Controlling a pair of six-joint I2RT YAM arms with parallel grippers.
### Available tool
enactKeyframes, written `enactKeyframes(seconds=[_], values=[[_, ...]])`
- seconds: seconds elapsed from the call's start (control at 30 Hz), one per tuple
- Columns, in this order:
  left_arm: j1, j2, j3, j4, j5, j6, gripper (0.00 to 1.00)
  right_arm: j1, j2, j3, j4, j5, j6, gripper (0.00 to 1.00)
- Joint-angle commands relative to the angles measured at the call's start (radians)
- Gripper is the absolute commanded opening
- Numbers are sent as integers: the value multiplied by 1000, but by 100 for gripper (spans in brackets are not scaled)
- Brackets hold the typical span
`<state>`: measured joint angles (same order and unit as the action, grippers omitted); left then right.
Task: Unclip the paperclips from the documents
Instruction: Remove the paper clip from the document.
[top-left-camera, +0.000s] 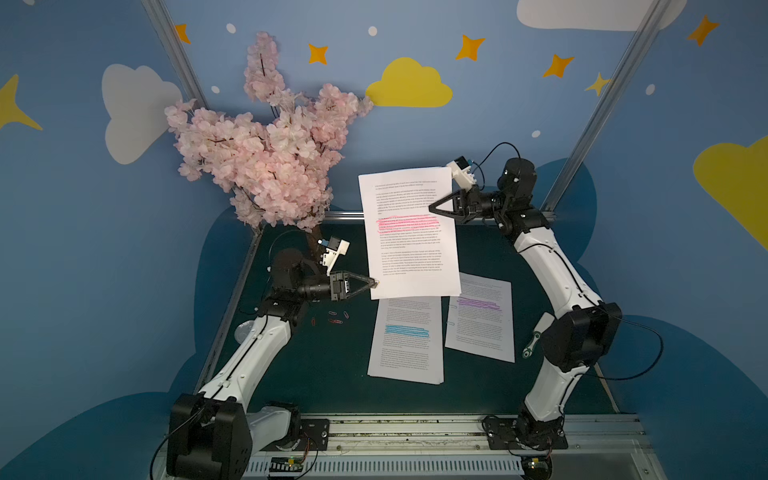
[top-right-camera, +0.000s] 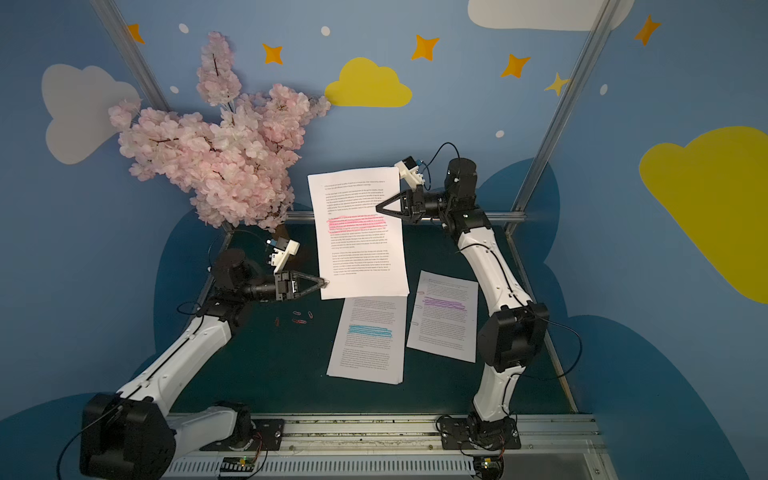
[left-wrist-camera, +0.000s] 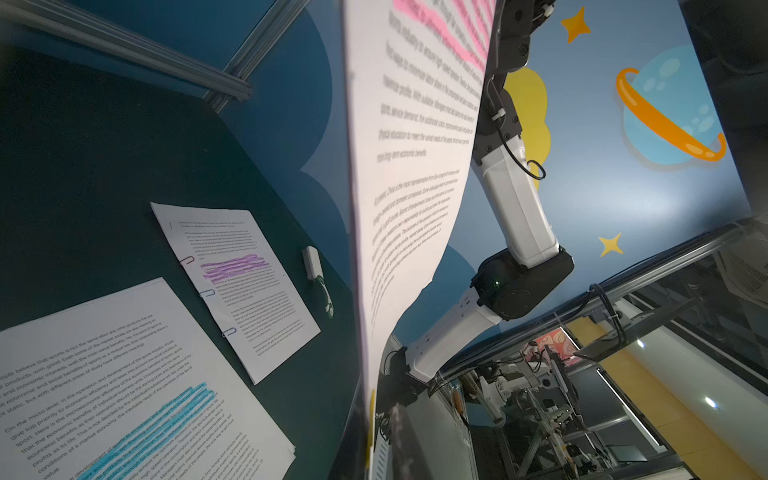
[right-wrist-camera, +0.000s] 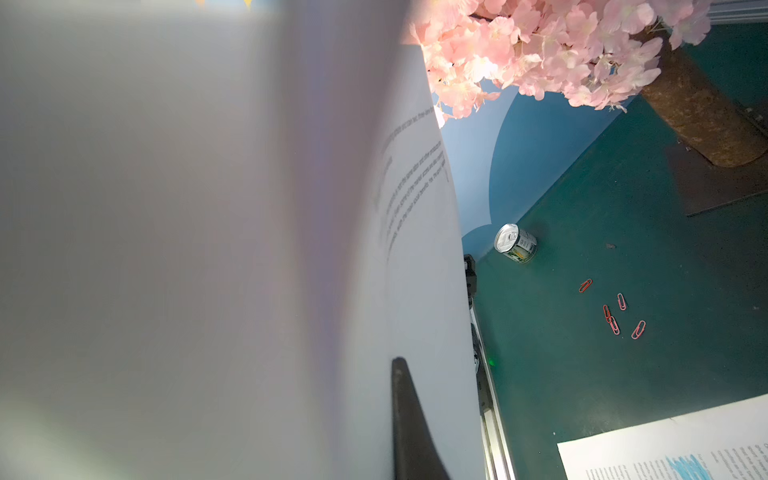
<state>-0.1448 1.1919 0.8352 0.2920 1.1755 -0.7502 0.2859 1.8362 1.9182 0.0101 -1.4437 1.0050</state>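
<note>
Pink-banded document (top-left-camera: 411, 232) in the right jaws, pinched tight at its right edge, aloft over the surface (top-left-camera: 316, 365); at its lower left corner, left jaws almost together, grip unclear; below that corner, loose paperclips (right-wrist-camera: 614, 326)

Pretty clearly a robotics lab booth dressed up like a kid's room. Everything sits around the dark green tabletop (top-left-camera: 316, 374). Aluminium frame posts (top-left-camera: 609, 104) rise from its far corners, and blue walls with painted clouds (top-left-camera: 409, 85) and stars (top-left-camera: 318, 54) stand behind it. There's a fake cherry-blossom tree (top-left-camera: 266, 153) at one far corner, and robot arms (top-left-camera: 552, 266) are bolted to a metal rail (top-left-camera: 415, 428) along its near edge.
</note>
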Motion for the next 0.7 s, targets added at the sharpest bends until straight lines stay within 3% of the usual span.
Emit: enactKeyframes(seconds=[0.0, 0.2, 0.67], values=[[6, -3, 32, 5, 1, 18, 11, 6, -12, -5, 7, -20, -21, 0], [7, 3, 35, -1, 9, 21, 3, 5, -13, -11, 3, -23, -27, 0], [47, 1, 25, -86, 3, 77, 3, -48, -34, -39, -27, -31, -60, 0]])
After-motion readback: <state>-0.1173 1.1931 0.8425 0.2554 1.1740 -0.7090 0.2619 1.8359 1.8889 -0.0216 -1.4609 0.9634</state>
